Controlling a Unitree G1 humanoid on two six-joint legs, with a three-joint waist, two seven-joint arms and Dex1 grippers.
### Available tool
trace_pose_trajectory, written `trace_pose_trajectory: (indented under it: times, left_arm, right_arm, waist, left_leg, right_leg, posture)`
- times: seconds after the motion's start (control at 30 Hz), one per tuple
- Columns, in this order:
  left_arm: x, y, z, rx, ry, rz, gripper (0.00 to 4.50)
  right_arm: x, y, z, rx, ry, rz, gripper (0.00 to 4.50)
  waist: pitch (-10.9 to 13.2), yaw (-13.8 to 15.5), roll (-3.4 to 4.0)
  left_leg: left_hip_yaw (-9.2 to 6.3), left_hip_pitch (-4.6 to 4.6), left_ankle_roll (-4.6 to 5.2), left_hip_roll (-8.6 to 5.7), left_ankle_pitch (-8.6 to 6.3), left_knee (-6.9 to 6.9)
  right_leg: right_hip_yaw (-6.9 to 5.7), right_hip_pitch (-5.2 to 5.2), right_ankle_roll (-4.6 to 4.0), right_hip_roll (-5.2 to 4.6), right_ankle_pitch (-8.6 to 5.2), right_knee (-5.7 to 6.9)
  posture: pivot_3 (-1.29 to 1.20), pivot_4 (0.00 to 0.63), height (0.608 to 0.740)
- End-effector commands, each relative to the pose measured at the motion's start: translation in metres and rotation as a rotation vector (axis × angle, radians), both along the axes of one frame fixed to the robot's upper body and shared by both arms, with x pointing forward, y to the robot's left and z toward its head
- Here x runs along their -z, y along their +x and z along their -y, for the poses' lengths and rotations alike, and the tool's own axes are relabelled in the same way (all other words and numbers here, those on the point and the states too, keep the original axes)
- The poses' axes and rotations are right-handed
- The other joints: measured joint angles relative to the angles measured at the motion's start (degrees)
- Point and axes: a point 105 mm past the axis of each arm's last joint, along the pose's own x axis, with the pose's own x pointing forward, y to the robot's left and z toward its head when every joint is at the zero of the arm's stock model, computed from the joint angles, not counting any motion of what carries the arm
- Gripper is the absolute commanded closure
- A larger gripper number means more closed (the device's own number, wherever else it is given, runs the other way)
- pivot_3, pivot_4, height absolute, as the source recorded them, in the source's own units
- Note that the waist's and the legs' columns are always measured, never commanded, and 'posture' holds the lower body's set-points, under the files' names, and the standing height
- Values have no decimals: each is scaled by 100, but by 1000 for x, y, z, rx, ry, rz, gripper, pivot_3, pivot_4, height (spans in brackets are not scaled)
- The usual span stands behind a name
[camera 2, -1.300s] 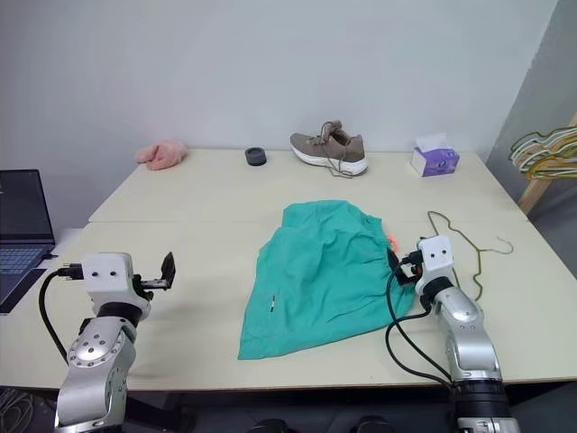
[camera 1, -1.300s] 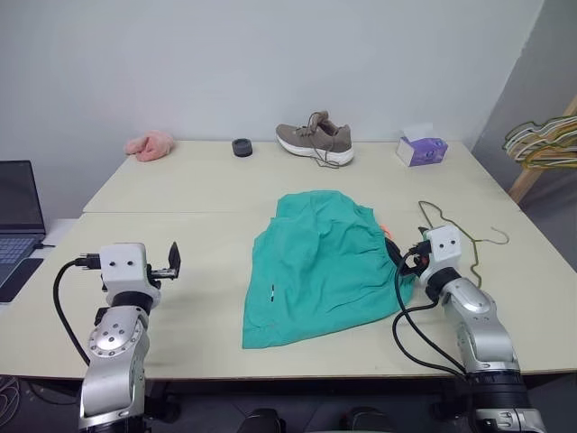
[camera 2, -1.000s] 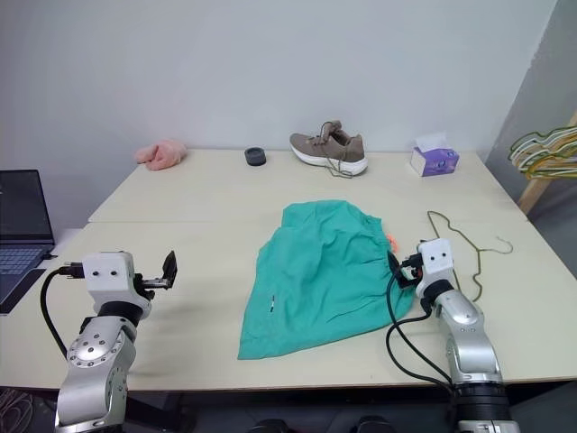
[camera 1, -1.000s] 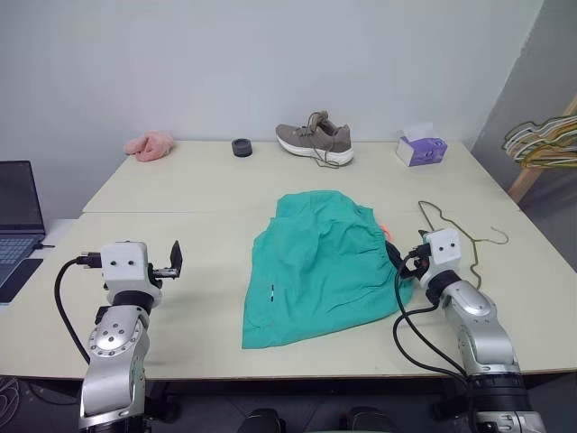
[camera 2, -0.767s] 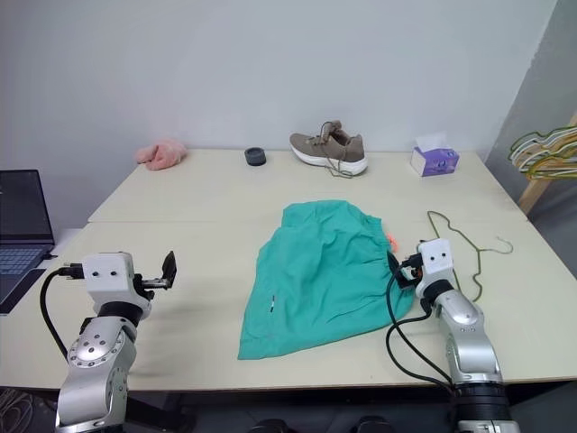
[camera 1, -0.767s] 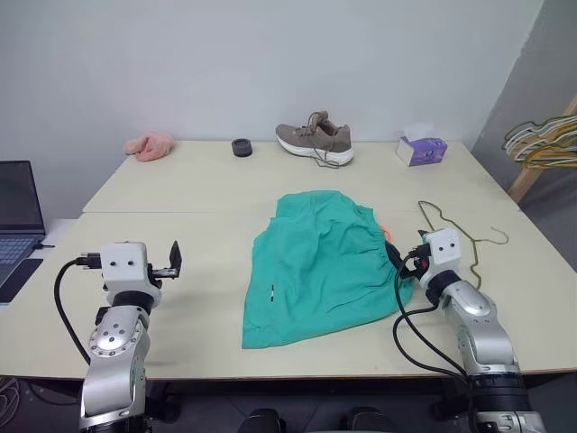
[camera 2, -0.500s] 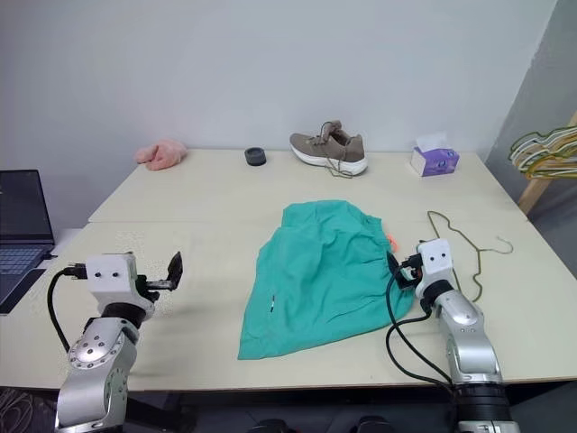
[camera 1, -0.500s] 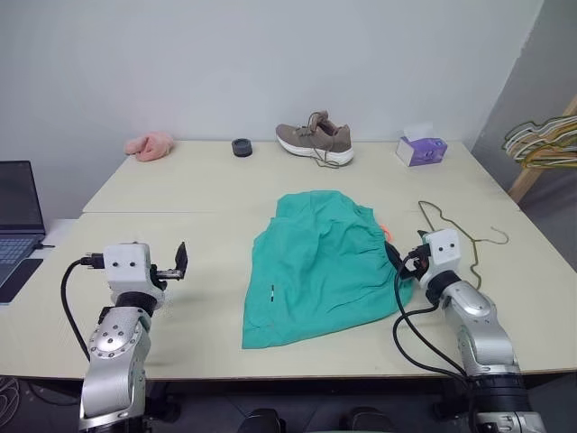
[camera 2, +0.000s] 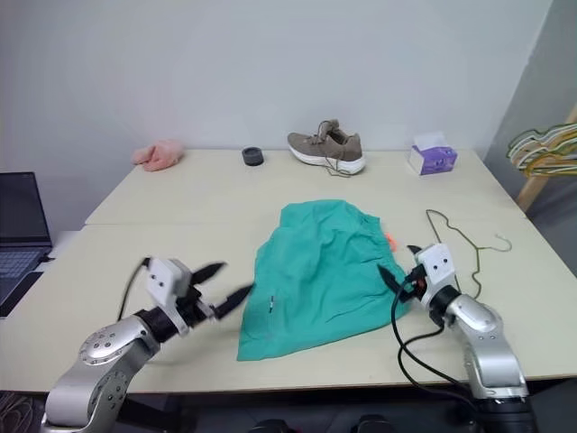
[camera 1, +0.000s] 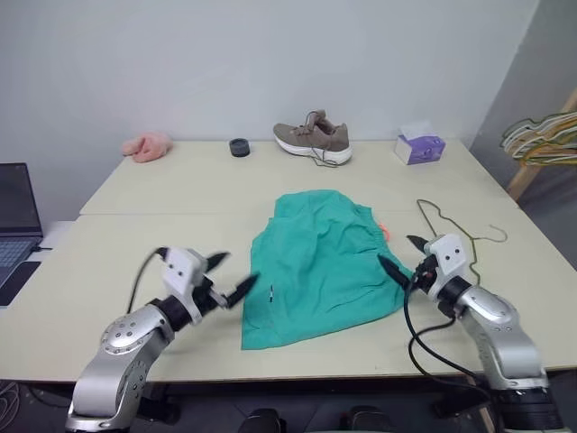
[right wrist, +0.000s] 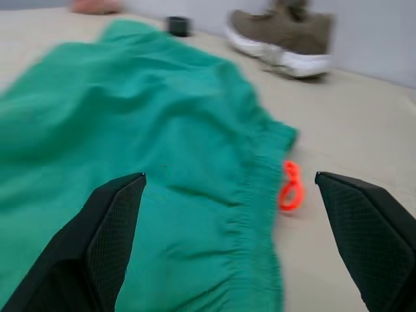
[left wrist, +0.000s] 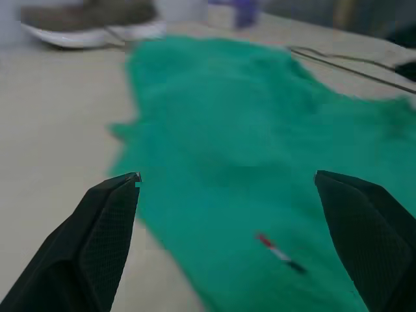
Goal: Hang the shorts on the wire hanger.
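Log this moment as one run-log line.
stage: approach | left gripper: open, at shorts' left edge | right gripper: open, at waistband side | shorts: flat on table | wire hanger: on table, untouched

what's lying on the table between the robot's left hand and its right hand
The shorts fill that stretch between the left hand and right hand, seen in both eye views.

Lab: cluttered table (camera 1: 180, 194), laptop (camera 1: 16, 212)

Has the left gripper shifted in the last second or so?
Yes. The left gripper has swung toward the shorts, its open fingertips now near their left edge.
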Motion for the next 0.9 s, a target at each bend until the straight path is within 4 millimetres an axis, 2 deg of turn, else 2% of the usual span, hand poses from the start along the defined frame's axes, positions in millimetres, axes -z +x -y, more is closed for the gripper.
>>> trace_pose_trajectory:
  times: [0.03,0.17,0.33,0.6,0.7,0.9]
  left_arm:
    - [1,-22,15,275,75,-90,0]
    - [10,-35,10,456,216,-162,0]
    - [32,-44,-3,599,411,-219,0]
    - [57,-32,-21,591,546,-206,0]
    - [66,-21,-27,554,587,-171,580]
    - [69,-8,-26,525,596,-83,2413]
  right_arm:
    - [-12,-38,-23,-308,-56,-74,44]
    - [-10,-58,-20,-430,-152,-152,44]
    - [-12,-62,-18,-466,-197,-164,44]
    - [-15,-63,-20,-465,-210,-143,44]
    - [-14,-62,-20,-467,-241,-125,0]
    - [-2,-58,-18,-485,-364,-103,0]
  waist:
    - [3,-57,5]
    - [13,-185,4]
    - [22,-311,6]
    - [28,-330,-4]
    - [28,-329,-3]
    - [22,-316,12]
  left_leg:
    - [0,1,0,4,0,-1]
    - [-2,17,0,23,0,-4]
    - [1,50,0,25,-1,-9]
    - [1,34,-1,25,-2,-10]
    - [0,38,-1,24,-2,-9]
    - [-1,68,0,23,-1,-6]
  right_leg:
    - [0,0,19,0,-15,-1]
    - [-4,8,6,4,-26,6]
    - [-1,29,-23,7,-44,5]
    - [1,17,3,0,-31,-1]
    - [0,18,5,-1,-30,0]
    - [1,21,5,-4,-30,1]
  posture:
    - [-108,0,740]
    - [-130,0,740]
    - [-147,0,740]
    - [-166,0,740]
    - [-166,0,740]
    - [-165,0,740]
